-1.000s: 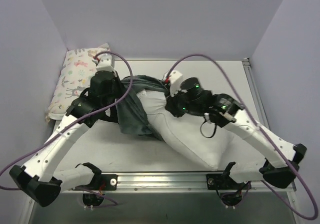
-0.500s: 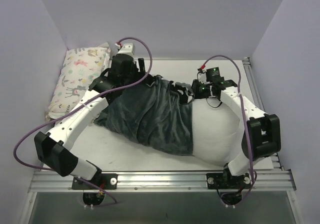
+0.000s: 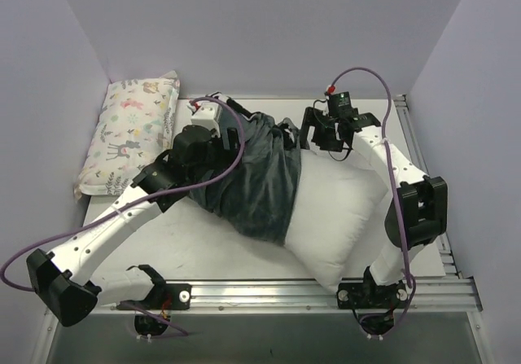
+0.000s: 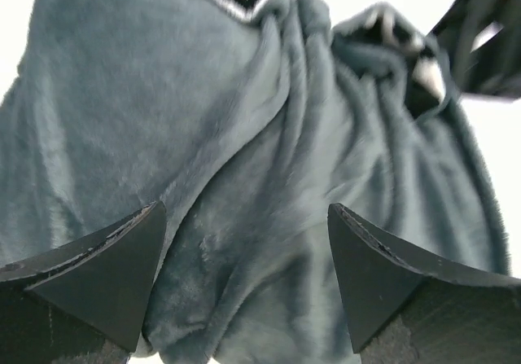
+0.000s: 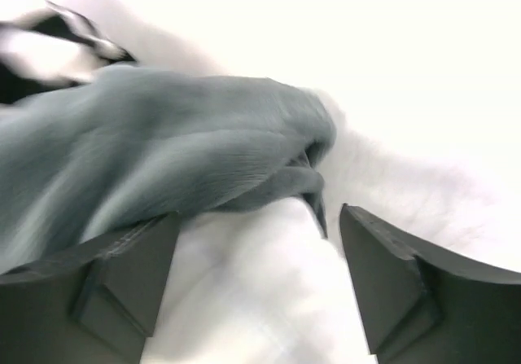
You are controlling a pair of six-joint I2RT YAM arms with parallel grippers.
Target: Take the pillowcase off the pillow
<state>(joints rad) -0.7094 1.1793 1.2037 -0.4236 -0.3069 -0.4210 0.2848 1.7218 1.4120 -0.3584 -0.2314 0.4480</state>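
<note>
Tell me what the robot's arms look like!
The left arm and right arm are white tubes with chunky black joints. A purple cable loops along each one. The left gripper and right gripper are black, each with two wedge-shaped fingers.

The pillowcase (image 3: 252,185) shows its slate-grey face, with black-and-white zebra stripes only along its far edge. The pillow (image 3: 338,217) is plain white. The small pillow (image 3: 130,132) carries pastel animals on cream. The left arm (image 3: 106,227) is white with black joints, and its cable (image 3: 356,70) counterpart on the right is purple.
</note>
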